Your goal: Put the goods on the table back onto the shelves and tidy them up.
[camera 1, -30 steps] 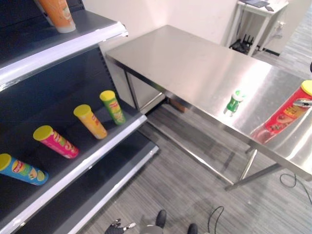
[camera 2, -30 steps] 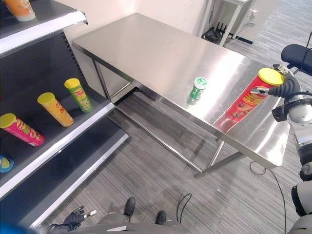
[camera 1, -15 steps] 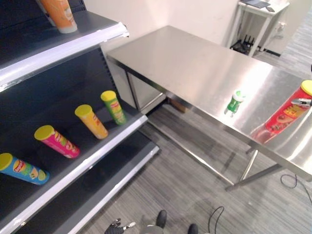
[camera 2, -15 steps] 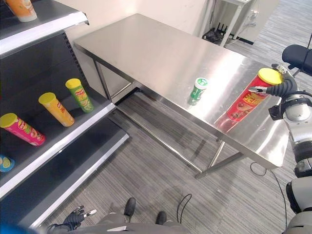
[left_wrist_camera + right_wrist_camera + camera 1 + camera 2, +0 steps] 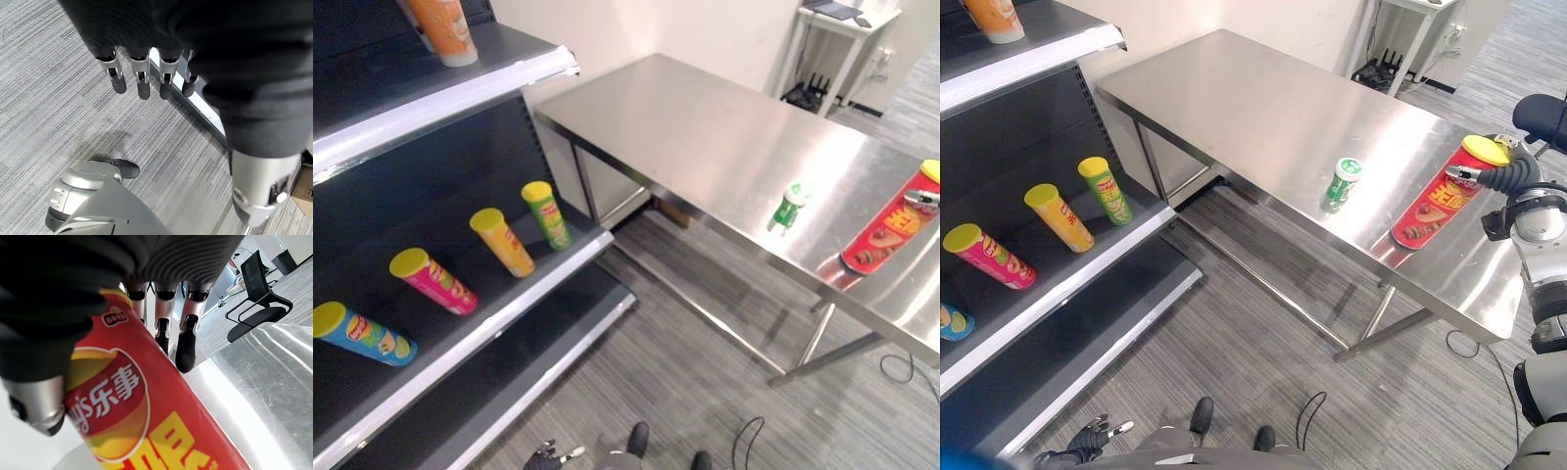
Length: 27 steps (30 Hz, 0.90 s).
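at the steel table's [image 5: 1263,108] right end, the tall red crisp tube with a yellow lid [image 5: 1435,208] stands upright, its upper part in the right hand [image 5: 1500,176], whose fingers curl round it; the left hand [image 5: 146,78] hangs relaxed, far off near the floor.

Grey striped floor [image 5: 1263,323] extends beneath all furniture. A small white side table [image 5: 842,24] stands against the far wall. A black office chair [image 5: 257,281] stands nearby.
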Motion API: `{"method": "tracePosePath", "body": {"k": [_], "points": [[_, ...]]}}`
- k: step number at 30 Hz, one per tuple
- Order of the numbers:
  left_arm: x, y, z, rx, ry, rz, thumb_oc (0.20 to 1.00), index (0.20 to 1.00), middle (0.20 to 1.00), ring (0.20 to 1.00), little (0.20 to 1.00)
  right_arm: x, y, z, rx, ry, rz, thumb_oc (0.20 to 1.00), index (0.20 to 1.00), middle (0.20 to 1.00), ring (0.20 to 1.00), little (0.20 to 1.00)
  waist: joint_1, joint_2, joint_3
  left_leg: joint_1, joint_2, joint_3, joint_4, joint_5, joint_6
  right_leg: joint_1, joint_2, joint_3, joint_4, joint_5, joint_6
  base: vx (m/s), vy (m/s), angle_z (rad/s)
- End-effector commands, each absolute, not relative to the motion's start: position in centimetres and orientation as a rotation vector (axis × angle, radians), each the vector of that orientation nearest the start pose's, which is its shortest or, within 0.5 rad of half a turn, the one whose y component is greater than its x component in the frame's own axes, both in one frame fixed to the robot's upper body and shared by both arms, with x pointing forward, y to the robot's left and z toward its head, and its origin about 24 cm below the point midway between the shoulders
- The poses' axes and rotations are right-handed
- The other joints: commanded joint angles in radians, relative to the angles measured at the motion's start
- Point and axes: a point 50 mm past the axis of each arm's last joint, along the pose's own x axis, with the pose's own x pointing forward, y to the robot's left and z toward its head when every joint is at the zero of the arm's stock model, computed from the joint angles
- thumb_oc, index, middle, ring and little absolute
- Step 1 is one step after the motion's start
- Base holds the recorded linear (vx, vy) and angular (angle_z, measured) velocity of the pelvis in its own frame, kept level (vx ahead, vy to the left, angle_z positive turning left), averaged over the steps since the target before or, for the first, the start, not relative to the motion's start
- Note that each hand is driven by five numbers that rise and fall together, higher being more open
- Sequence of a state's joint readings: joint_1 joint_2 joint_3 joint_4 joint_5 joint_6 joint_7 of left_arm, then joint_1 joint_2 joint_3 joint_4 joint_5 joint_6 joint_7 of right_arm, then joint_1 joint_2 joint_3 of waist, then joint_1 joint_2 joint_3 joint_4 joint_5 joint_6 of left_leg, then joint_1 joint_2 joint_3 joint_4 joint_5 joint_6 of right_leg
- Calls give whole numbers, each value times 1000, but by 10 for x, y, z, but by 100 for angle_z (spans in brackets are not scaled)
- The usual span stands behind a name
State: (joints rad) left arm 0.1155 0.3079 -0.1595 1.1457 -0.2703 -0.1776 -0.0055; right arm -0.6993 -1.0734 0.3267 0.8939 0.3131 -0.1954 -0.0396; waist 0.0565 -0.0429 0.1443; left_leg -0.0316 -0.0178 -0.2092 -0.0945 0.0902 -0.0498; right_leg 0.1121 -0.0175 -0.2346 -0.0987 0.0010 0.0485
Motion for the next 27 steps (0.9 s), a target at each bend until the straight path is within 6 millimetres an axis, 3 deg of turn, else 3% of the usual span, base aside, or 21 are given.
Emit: {"method": "tracePosePath", "body": {"k": [1, 2, 3, 5, 8, 13, 21, 24, 25, 27], "points": [[84, 258, -149, 160, 1035, 190, 1000, 1000, 1000, 1000, 1000, 318, -377, 226, -795, -190, -400, 200, 200, 200, 200, 200, 12, -23, -31, -2, 92, 80, 7, -61, -98, 3, -30, 31, 11, -89, 73, 0, 0, 0], [84, 258, -149, 160, 1035, 190, 1000, 1000, 1000, 1000, 1000, 318, -377, 226, -795, -189, -400, 200, 200, 200, 200, 200, 13, -23, -31, -2, 92, 80, 7, -61, -98, 3, -30, 31, 11, -89, 73, 0, 0, 0], [84, 258, -149, 158, 1025, 203, 1000, 1000, 1000, 1000, 1000, 307, -369, 245, -804, -334, -413, 200, 200, 200, 200, 200, 2, -20, -33, 0, 93, 84, 7, -64, -96, 3, -31, 33, 11, -89, 74, 0, 0, 0], [84, 259, -148, 162, 1023, 209, 1000, 1000, 1000, 1000, 1000, 300, -368, 253, -809, -395, -433, 200, 200, 200, 200, 200, 1, -21, -35, 1, 93, 85, 7, -66, -95, 3, -31, 34, 12, -90, 75, 4, 6, 3], [84, 262, -147, 174, 1020, 223, 1000, 1000, 1000, 1000, 1000, 276, -358, 285, -859, -602, -482, 200, 200, 200, 200, 200, -8, -22, -40, 5, 97, 86, 7, -70, -93, 4, -32, 36, 14, -92, 76, 4, -2, -2], [87, 265, -145, 183, 1008, 239, 1000, 1000, 1000, 1000, 1000, 246, -330, 319, -916, -871, -479, 200, 200, 200, 200, 200, -17, -23, -46, 10, 98, 80, 7, -73, -94, 11, -29, 35, 15, -98, 74, 0, -14, 0], [91, 269, -142, 187, 979, 246, 1000, 1000, 1000, 1000, 1000, 228, -272, 340, -901, -1138, -253, 200, 200, 200, 200, 200, 2, -23, -40, -4, 100, 49, 7, -54, -103, 14, -17, 28, 20, -114, 60, -25, -46, 3], [99, 271, -139, 181, 944, 253, 1000, 1000, 1000, 1000, 1000, 227, -257, 346, -895, -1182, -177, 200, 200, 200, 200, 200, 16, -22, -21, -40, 95, 25, 7, -22, -116, 0, -15, 13, 24, -117, 53, -141, -27, 20], [112, 273, -133, 180, 896, 264, 1000, 1000, 1000, 1000, 1000, 226, -247, 352, -907, -1214, -130, 200, 200, 200, 200, 200, 26, -26, 0, -94, 82, 15, 7, -7, -129, -26, -20, -5, 32, -123, 50, -183, 9, 64], [120, 271, -130, 168, 860, 262, 1000, 1000, 1000, 1000, 1000, 225, -239, 354, -956, -1223, -92, 200, 200, 200, 200, 200, 20, -27, -2, -126, 97, 63, 7, -21, -130, -50, -35, -35, 44, -125, 51, -162, 47, 97]]}}
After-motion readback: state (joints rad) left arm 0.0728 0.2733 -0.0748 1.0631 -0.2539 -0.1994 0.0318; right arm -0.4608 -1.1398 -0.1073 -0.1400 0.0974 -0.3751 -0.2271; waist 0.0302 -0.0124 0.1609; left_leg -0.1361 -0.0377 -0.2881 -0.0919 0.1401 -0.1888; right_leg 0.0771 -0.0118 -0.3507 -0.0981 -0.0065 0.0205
